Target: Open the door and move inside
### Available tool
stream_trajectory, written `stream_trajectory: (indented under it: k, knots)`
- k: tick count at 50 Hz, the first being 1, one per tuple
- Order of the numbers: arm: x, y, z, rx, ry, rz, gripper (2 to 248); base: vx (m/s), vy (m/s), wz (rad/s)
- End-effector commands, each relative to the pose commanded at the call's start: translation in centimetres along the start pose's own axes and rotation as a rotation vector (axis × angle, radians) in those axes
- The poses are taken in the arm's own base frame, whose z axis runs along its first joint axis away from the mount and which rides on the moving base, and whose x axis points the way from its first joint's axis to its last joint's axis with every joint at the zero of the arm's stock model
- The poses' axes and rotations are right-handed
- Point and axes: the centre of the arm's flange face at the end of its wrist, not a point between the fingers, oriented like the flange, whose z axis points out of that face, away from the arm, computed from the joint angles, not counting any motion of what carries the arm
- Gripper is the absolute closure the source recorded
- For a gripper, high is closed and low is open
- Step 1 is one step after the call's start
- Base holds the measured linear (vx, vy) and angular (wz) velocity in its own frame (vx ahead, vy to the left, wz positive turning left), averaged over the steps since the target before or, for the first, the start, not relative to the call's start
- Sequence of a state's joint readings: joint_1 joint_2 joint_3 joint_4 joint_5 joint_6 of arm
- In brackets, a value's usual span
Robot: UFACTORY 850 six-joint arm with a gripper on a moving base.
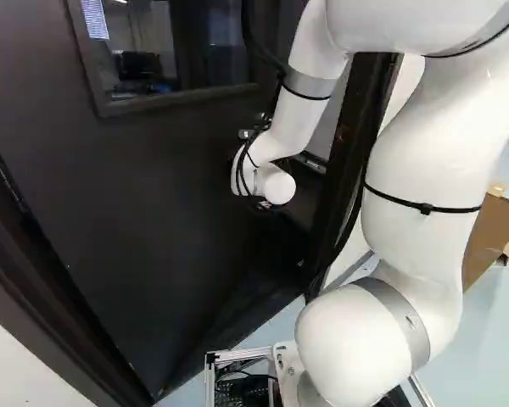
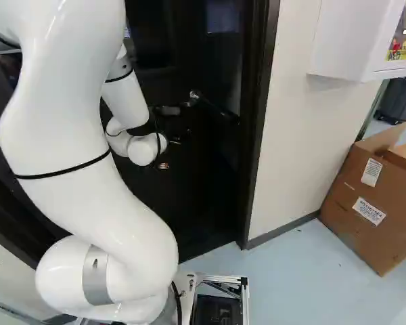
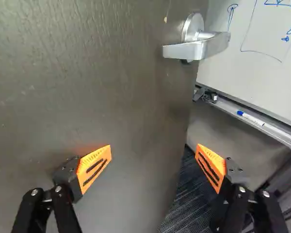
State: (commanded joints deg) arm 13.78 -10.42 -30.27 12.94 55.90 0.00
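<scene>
The dark door [image 1: 127,195] fills much of the left base view and stands ajar, with carpet showing past its edge in the wrist view. Its silver lever handle [image 3: 196,46] lies ahead of the gripper, untouched. At the end of my arm, the gripper [image 2: 172,110] is small and dark against the door in the right base view. In the wrist view the gripper [image 3: 153,165] has its orange-padded fingers wide apart with nothing gripped; one is before the door face, the other past the door's edge.
The dark door frame [image 2: 257,128] and white wall [image 2: 291,122] stand right of the door. A cardboard box [image 2: 372,196] rests on the floor beside that wall, below a white cabinet [image 2: 348,40]. Beyond the door's edge are a whiteboard [image 3: 262,63] and its marker tray [image 3: 257,121].
</scene>
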Motion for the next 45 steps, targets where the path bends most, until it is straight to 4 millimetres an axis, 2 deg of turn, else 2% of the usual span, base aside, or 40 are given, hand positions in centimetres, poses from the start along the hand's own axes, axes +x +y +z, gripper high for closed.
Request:
stream_trajectory:
  k: [45]
  knots:
    - [0.1, -5.9, 3.4, 0.058, 0.007, 0.013, 3, 0.0, 0.0, 0.0]
